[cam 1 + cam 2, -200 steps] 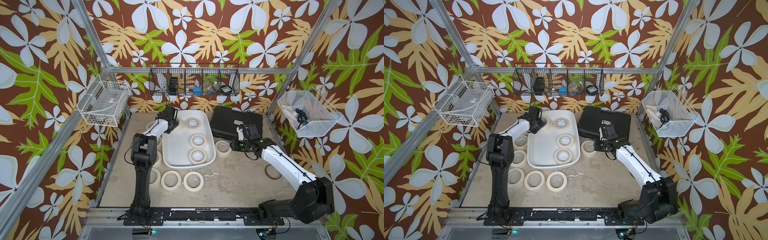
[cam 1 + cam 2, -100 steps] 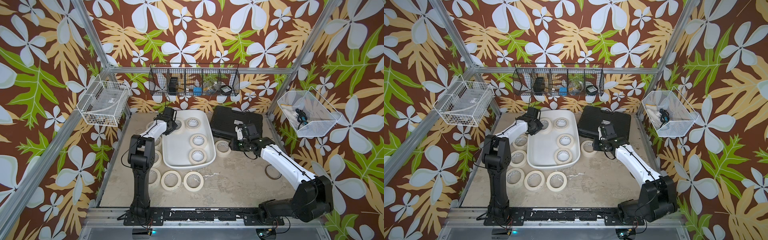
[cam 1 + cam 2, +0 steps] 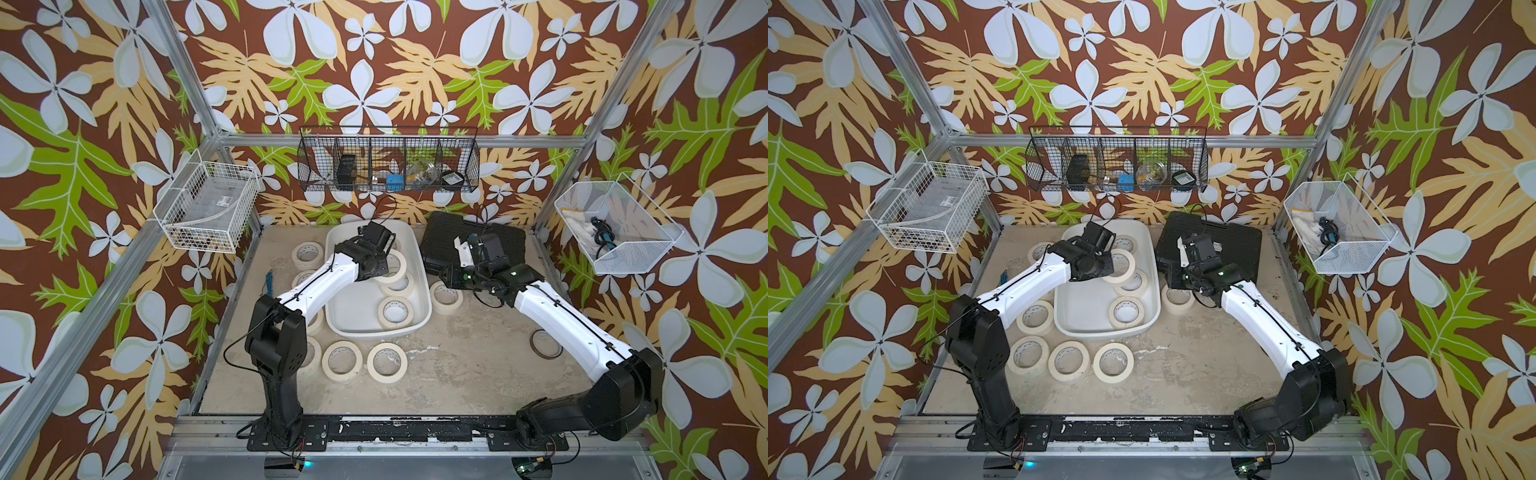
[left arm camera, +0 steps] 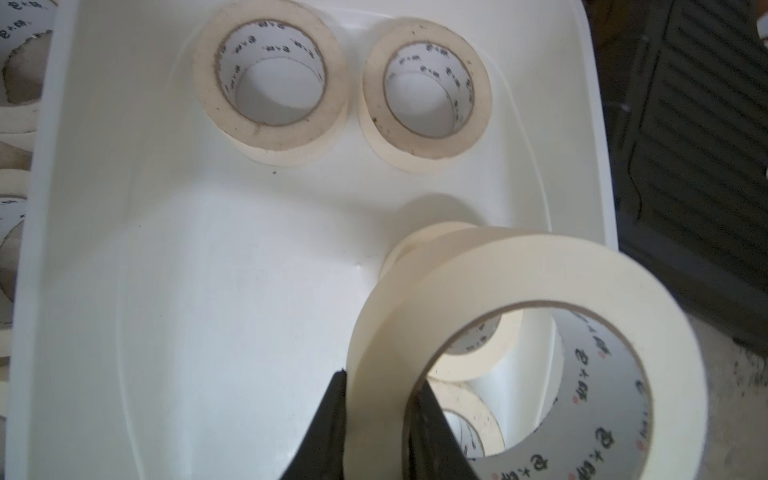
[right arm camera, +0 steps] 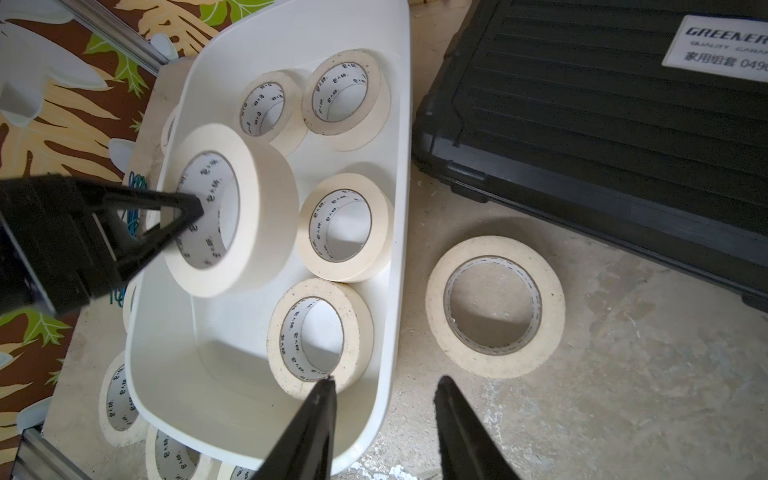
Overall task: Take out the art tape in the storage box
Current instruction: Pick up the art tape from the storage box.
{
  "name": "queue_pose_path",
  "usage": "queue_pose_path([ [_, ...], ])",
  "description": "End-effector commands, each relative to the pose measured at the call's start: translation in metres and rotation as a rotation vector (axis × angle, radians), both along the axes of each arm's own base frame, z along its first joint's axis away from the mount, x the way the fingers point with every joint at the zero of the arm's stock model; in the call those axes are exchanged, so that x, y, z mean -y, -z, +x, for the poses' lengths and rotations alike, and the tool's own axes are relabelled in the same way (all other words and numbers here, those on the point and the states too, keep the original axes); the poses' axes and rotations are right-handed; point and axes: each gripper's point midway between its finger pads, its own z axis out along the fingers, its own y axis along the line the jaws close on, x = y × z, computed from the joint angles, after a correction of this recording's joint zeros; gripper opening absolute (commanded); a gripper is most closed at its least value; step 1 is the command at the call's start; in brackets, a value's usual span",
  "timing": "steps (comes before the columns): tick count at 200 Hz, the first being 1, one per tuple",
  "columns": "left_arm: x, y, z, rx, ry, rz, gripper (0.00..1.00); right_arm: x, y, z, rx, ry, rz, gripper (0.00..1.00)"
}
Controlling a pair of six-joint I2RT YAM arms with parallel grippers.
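Observation:
The storage box [image 3: 374, 332] is a white tub in the middle of the table. My left gripper [image 4: 380, 380] is shut on the wall of one cream art tape roll [image 4: 528, 282], one finger outside it and one inside its core. That roll [image 3: 392, 266] hangs tilted above the box's far half. Several more rolls, such as one at the near end [image 5: 320, 336], lie flat inside the box [image 5: 399, 249]. My right gripper [image 5: 386, 380] stands open and empty over the box's right rim, next to a roll [image 5: 494, 305] on the table.
Several rolls lie on the table left of the box and in front of it [image 3: 386, 359]. A black hard case [image 3: 473, 239] sits at the back right. A thin brown ring [image 3: 545, 343] lies by the right arm. Wire baskets [image 3: 208, 216] hang on the walls.
My left gripper has shut on a roll at the box's far left end, raised it and carried it toward the box's middle. The right arm has barely moved.

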Motion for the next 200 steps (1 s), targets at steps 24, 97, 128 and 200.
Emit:
queue_pose_path([
  [24,0.017,-0.006,-0.047,-0.012,0.122,0.06,0.12,-0.025,-0.011,-0.001,0.02,-0.02,0.032,0.43],
  [97,0.036,0.003,-0.092,-0.036,0.198,0.066,0.12,-0.071,0.007,-0.019,-0.002,-0.095,-0.006,0.43],
  [128,0.042,0.006,-0.099,-0.045,0.215,0.025,0.12,-0.074,0.031,-0.02,-0.015,-0.091,-0.062,0.44],
  [200,0.045,0.001,-0.105,-0.044,0.228,-0.022,0.12,-0.072,0.06,-0.017,-0.039,-0.078,-0.162,0.43],
])
